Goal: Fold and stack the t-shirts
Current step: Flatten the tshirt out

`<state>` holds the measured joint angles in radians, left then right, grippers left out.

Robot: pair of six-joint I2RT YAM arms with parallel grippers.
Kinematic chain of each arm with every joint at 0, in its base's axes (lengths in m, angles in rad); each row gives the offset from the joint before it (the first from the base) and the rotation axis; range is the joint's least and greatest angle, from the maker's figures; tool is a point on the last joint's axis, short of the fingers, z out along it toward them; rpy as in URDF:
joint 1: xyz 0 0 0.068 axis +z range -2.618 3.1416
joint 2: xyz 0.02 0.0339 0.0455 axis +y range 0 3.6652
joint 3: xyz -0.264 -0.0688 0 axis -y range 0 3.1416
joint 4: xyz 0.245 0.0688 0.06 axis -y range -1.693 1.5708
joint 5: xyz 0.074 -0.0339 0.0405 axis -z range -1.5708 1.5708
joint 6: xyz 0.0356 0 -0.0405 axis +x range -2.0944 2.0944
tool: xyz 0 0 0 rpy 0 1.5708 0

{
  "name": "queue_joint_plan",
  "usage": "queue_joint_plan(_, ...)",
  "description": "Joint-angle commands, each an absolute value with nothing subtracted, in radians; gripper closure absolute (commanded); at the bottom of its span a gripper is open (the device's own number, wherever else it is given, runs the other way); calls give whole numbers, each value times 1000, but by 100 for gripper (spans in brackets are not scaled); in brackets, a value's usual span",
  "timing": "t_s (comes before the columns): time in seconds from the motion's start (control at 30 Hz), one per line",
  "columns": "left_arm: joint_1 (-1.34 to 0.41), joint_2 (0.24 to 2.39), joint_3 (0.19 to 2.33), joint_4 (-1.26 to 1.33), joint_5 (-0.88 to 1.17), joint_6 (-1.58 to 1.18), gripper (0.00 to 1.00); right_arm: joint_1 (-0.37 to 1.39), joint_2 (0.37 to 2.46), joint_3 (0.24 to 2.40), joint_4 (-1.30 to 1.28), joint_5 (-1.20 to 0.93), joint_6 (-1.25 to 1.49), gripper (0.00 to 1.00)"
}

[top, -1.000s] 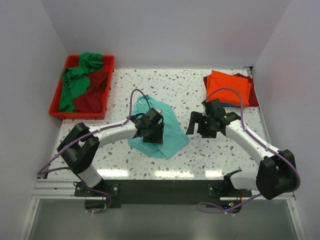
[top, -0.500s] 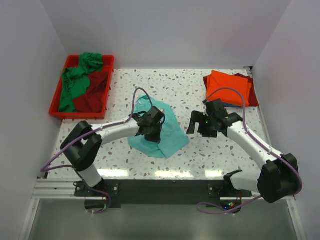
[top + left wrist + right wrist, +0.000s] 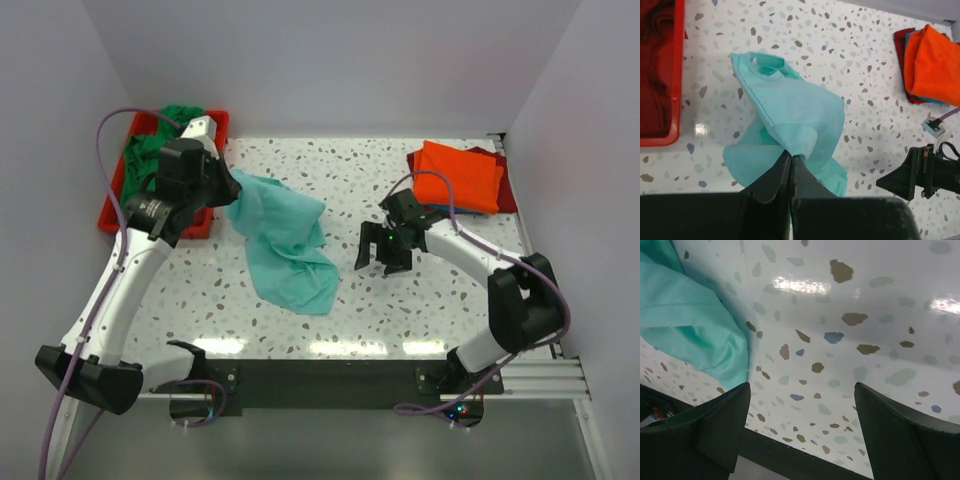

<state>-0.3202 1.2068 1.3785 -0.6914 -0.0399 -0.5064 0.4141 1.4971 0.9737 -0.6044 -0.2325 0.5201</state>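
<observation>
Left wrist view showed the left claw clamped shut on a pinched fold of the light teal t-shirt. The cloth was lifted at that fold, and the rest trailed onto the tabletop just right of the red tray. Farther right of the tray, the right claw hung low over bare speckled surface with its jaws spread wide, gripping nothing, the teal hem just beside it. An orange t-shirt lay folded on a dark red t-shirt, well right of the tray. A green t-shirt lay crumpled inside the tray.
</observation>
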Motion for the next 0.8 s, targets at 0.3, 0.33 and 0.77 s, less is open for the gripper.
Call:
queue_joint_plan(0.3,-121,1330,1351,-716,161,-328,100,699,1677,1132,-561,-236,555,32)
queue_joint_plan(0.33,-114,1336,1350,-707,181,-328,100,721,1681,1128,-558,-235,561,34)
queue_joint_plan(0.77,-29,1391,1362,-727,290,-305,100,876,1793,1134,-538,-181,675,45)
